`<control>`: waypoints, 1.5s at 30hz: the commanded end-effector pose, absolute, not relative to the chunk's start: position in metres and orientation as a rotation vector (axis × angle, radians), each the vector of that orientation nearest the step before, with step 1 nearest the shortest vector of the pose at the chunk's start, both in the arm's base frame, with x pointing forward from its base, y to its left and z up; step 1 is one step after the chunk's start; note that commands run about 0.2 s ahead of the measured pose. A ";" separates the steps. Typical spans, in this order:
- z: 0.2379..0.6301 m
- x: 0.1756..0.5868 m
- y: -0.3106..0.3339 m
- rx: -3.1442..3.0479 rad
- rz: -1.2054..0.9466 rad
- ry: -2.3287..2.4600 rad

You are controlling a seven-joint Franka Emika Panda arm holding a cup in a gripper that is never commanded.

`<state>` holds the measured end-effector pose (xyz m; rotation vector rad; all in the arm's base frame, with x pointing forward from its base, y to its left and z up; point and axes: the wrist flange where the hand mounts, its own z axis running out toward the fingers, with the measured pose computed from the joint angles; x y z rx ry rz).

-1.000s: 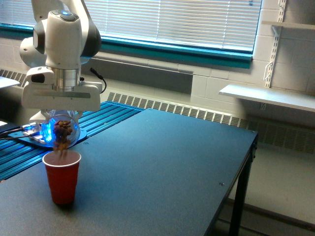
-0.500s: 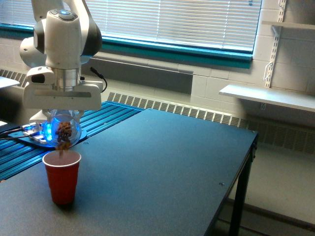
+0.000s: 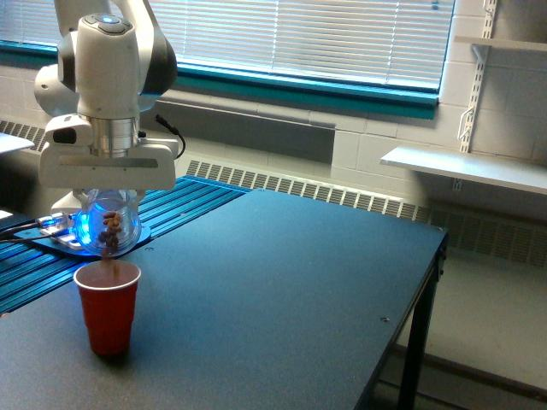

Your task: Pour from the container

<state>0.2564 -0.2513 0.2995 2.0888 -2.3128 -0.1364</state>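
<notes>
My gripper (image 3: 108, 201) is shut on the container (image 3: 109, 225), a small clear rounded jar held tipped over at the exterior view's left. A few brown nut-like pieces show through its wall, near its lower mouth. Directly below it a red plastic cup (image 3: 108, 307) stands upright on the dark table (image 3: 282, 290). The jar's mouth hangs just above the cup's rim. The fingers are mostly hidden behind the white hand body.
A blue-lit device (image 3: 64, 232) sits on a blue ribbed surface (image 3: 171, 209) behind the cup. The table's right edge (image 3: 427, 282) drops off to the floor. A white shelf (image 3: 466, 166) hangs on the wall at the exterior view's right.
The brown pieces in the jar have grown fewer as they fall into the red cup. The arm has hardly moved.
</notes>
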 end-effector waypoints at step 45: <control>0.308 0.259 -0.270 2.103 -0.157 -2.369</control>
